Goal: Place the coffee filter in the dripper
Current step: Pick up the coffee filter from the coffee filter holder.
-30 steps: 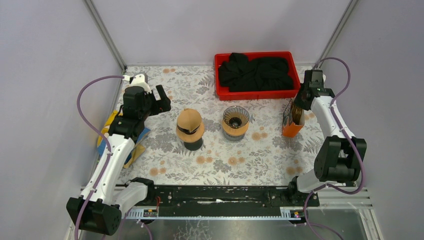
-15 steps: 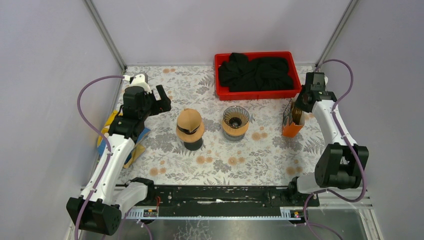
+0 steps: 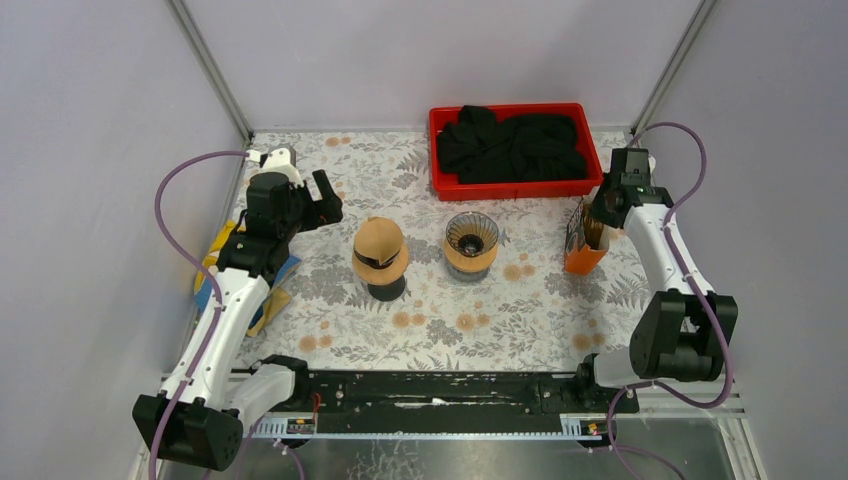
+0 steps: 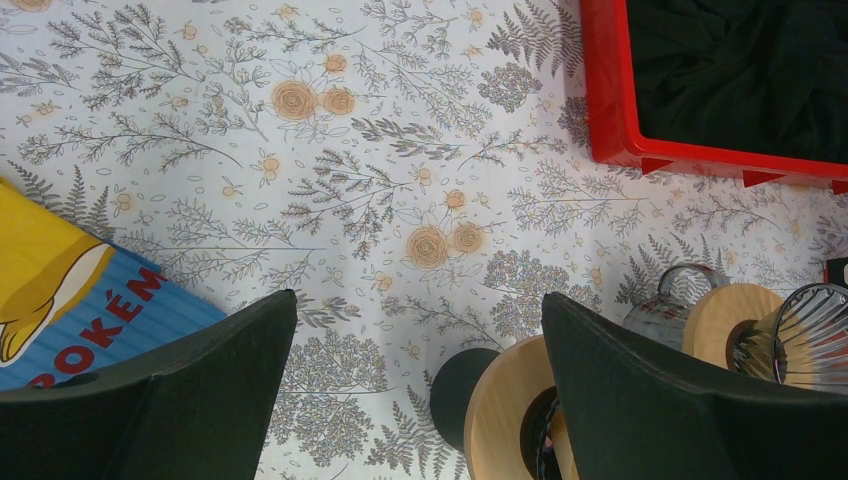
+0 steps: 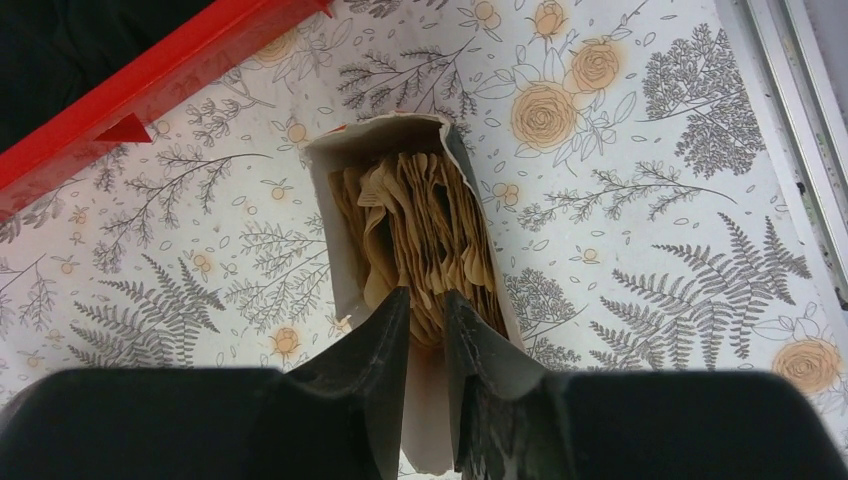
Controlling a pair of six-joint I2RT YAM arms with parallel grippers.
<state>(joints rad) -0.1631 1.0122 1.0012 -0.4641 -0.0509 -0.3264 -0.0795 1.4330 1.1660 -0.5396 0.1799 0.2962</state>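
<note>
Shift since a second ago: right arm's wrist has edged slightly outward and toward the near side above the box, and its elbow has sunk closer to the table's near edge. Left arm, dripper and bin lie as they did.
Right gripper [image 5: 425, 305]: narrow, jaws almost together, tips pointing down into the open mouth of the filter box [image 5: 335, 240].
Grip: no brown coffee filters [image 5: 420, 215] are pinched between the two fingertips. The stack fans out just beyond the tips, inside the box.
Filter box: upright, directly under the right gripper. Orange outside in the top view, pale inside.
Dripper [image 3: 471, 240]: glass cone on a wooden collar. It stands well apart from the right gripper, off to its left, between the two arms.
Red bin [image 3: 437, 150]: beyond and to the left of the right gripper, near the box but not touching it. Black cloth [image 3: 510, 145] fills it.
Left gripper [image 4: 418, 305]: jaws spread full wide, nothing between them and nothing touched. It hangs over the floral tablecloth [image 4: 200, 120].
Tan-topped piece on a black foot [image 3: 380, 255]: just ahead of the left gripper, toward its right finger.
Yellow-and-blue pack [image 4: 60, 300]: flat on the cloth, partly under the left gripper's left finger.
</note>
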